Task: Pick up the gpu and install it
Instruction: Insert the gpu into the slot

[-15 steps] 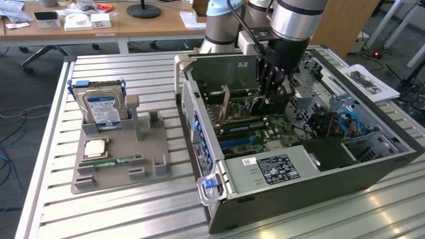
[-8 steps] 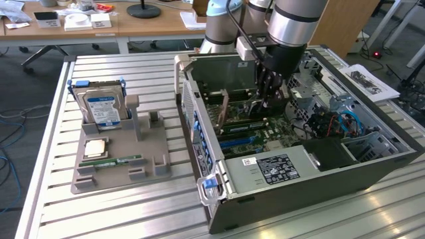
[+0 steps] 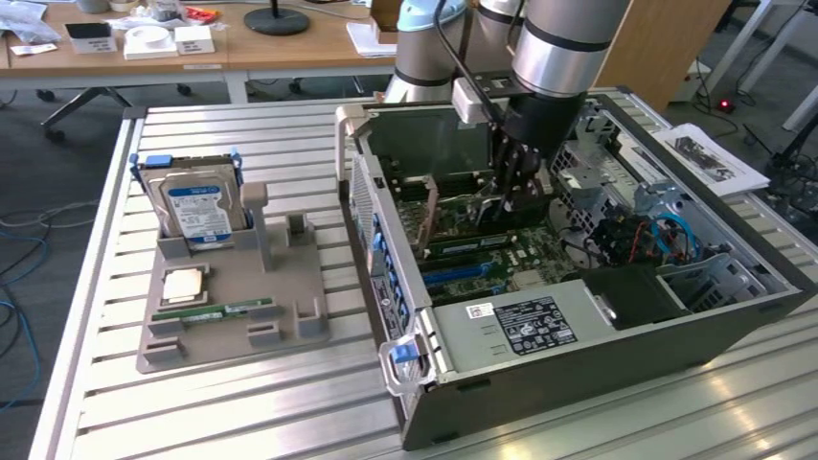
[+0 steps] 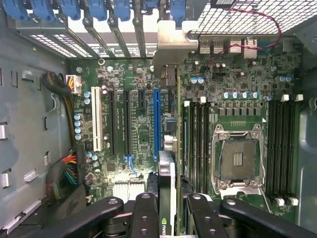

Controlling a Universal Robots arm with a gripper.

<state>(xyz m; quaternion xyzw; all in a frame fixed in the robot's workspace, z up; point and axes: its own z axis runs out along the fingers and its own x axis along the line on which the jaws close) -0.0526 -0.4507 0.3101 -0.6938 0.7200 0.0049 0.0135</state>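
The arm drops from the top of the exterior view, its silver forearm near vertical and its black wrist pointing straight down into the open computer case (image 3: 576,335), which lies on its side on the slatted metal worktop (image 3: 230,402). The claw (image 3: 518,192) hangs low inside the case, just above the motherboard (image 4: 129,99), toward the case's far wall in that view.

In the wrist view the black fingers (image 4: 146,213) stand part-way closed, one on each side of the gpu (image 4: 167,178), pinching it. The card is held on edge, at right angles to the board, so the camera looks along its thin upper edge. Its silver bracket reaches toward the row of rear slot covers with blue clips. The card runs just beside the long blue slot (image 4: 156,124), between that slot and the memory slots. Whether its lower edge is seated cannot be told.

On the exterior view's left, well apart from the case, a grey tray (image 3: 301,321) carries a hard drive (image 3: 198,206) and a memory stick (image 3: 211,311)
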